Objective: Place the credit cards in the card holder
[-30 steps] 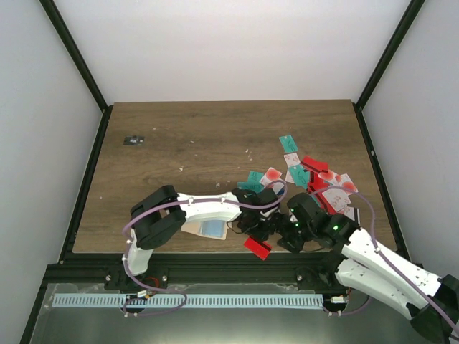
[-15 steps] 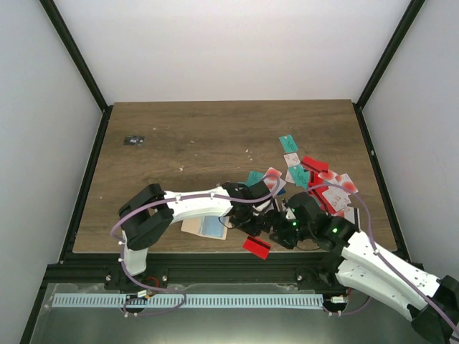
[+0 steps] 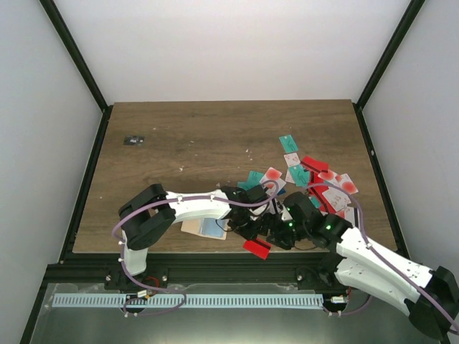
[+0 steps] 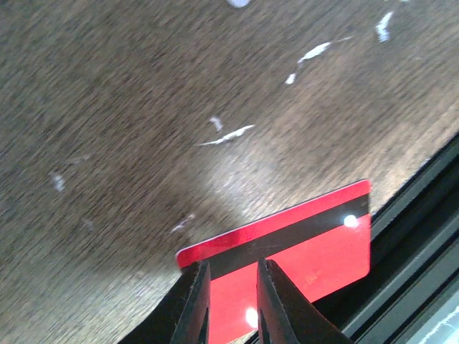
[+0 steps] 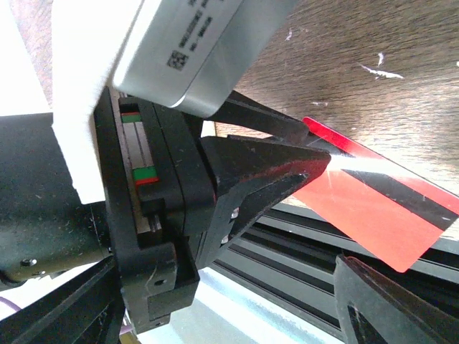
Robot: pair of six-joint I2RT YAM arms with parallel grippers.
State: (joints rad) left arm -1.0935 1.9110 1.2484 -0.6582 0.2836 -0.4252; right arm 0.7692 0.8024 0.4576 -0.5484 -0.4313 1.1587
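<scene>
— Where is the red card?
— The red card [image 4: 315, 236] lies at the near lip of the table [image 3: 179, 143], with one end out over the black rail [image 4: 423, 244]. My left claw [image 4: 231, 266] sits on the card's edge, its jaws drawn close with a slit between them. I cannot tell whether they actually pinch it.

— And the right?
— My right claw [image 3: 281, 233] hangs spread wide just beside the left, holding nothing.

— The holder?
— The card holder [image 3: 204, 229] lies open under my left arm, nearby. The other credit cards [image 3: 315, 179] are heaped off to the right.

— What worries you?
— A nudge toward me could tip the card off the lip onto the rail. It is thin and flat, so my tips may skid over it. My two claws are also crowded, and moving in closer may knock them together.
</scene>
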